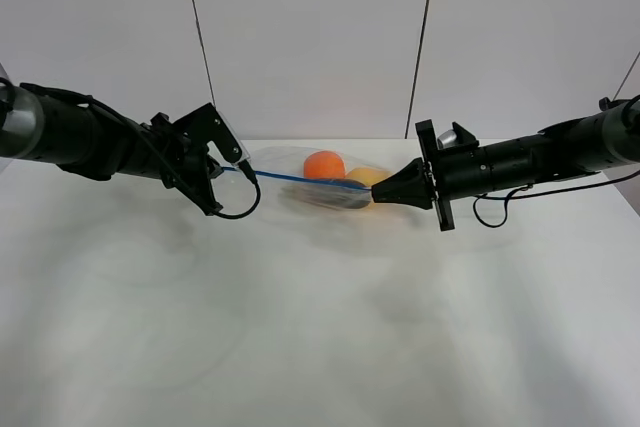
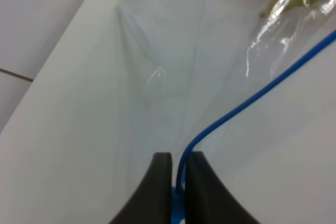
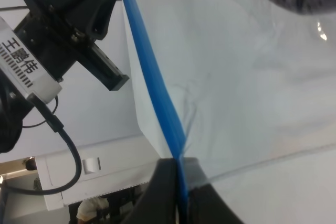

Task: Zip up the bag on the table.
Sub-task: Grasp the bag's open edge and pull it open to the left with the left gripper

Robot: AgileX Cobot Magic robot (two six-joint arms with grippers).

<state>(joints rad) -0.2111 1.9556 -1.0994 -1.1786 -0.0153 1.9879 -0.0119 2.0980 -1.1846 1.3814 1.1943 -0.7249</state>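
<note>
The clear bag [image 1: 320,182] lies on the white table [image 1: 320,327] between both arms, with an orange [image 1: 324,164], a yellow pear [image 1: 367,176] and a dark eggplant [image 1: 335,197] inside. Its blue zipper strip [image 1: 300,179] runs taut from one gripper to the other. My left gripper [image 1: 211,172] is shut on the strip's left end; the strip [image 2: 247,98] leaves between its fingers [image 2: 163,182]. My right gripper [image 1: 378,193] is shut on the strip's right part, and there the blue strip [image 3: 152,77] enters its fingers [image 3: 197,179].
A black cable [image 1: 245,209] loops below the left gripper near the bag. The left arm's wrist [image 3: 58,40] shows beyond the strip in the right wrist view. White wall panels stand behind the table's far edge [image 1: 320,142].
</note>
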